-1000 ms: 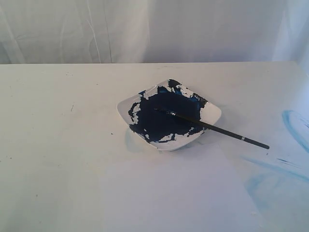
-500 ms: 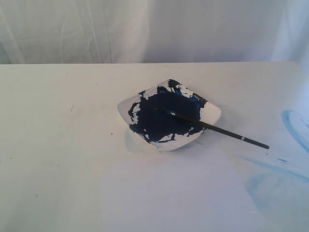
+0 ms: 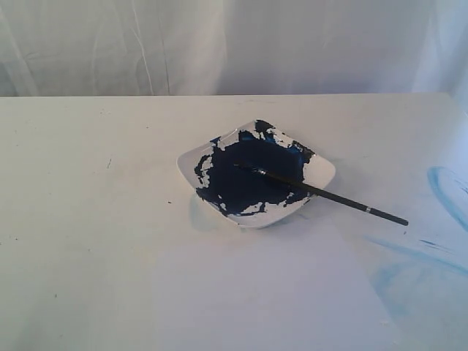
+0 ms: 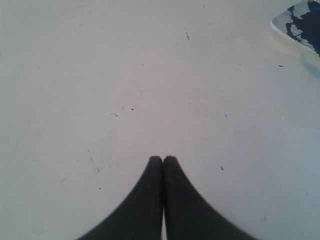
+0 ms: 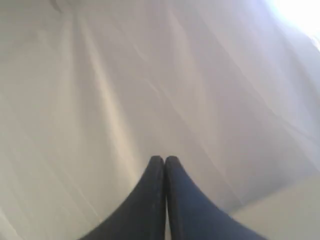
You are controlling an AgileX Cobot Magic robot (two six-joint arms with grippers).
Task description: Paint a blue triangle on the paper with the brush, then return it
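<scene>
Nothing has moved since a second ago: the one brush [image 3: 322,193] lies exactly where it did, and so does everything round it. Its bristle end sits in the dark navy paint pool [image 3: 245,179] of the single white dish [image 3: 187,162]. Its black handle crosses the dish's rim and runs out toward four o'clock, the far end resting on the table [image 3: 88,183].

One sheet of paper [image 3: 263,292] lies at six o'clock from the dish, plain white and hard to tell from the tabletop. Pale blue smears [image 3: 446,194] mark the table out at three to four o'clock, well apart from the dish.

There are two grippers, and both have their jaws pressed together with nothing between them. The left gripper [image 4: 163,159] hangs over bare table, with a corner of the dish in its camera's view. The right gripper [image 5: 164,159] points at the white draped cloth [image 3: 219,44] behind the table.
</scene>
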